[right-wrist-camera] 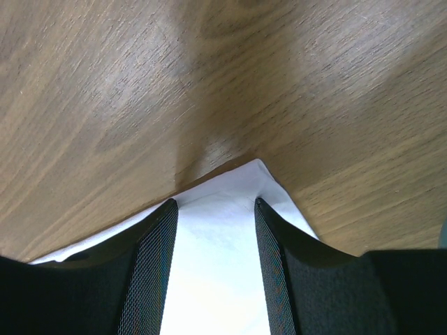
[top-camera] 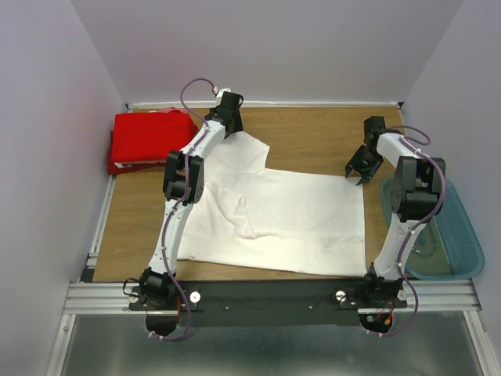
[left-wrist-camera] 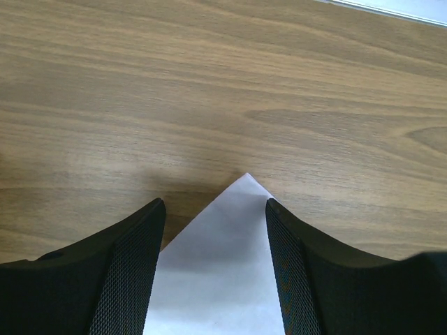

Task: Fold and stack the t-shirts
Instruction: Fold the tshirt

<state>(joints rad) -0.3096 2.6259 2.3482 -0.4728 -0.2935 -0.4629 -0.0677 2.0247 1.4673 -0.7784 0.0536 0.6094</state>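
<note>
Your left gripper (left-wrist-camera: 213, 208) is open, jaws straddling a corner of the white t-shirt (top-camera: 297, 219), gripping nothing. Same for your right gripper (right-wrist-camera: 215, 204) at another corner. The shirt is spread mid-table (top-camera: 313, 133), with the red t-shirt (top-camera: 149, 137) folded far left.

My jaws stand apart, two black mesh-faced fingers (left-wrist-camera: 129, 279) rising from the lower edge. Between them a pointed corner of the white t-shirt (left-wrist-camera: 220, 272) lies flat on the wood-grain counter (left-wrist-camera: 209, 84), its tip reaching just past them. A pale strip (left-wrist-camera: 398, 7) crosses the top right corner.
</note>
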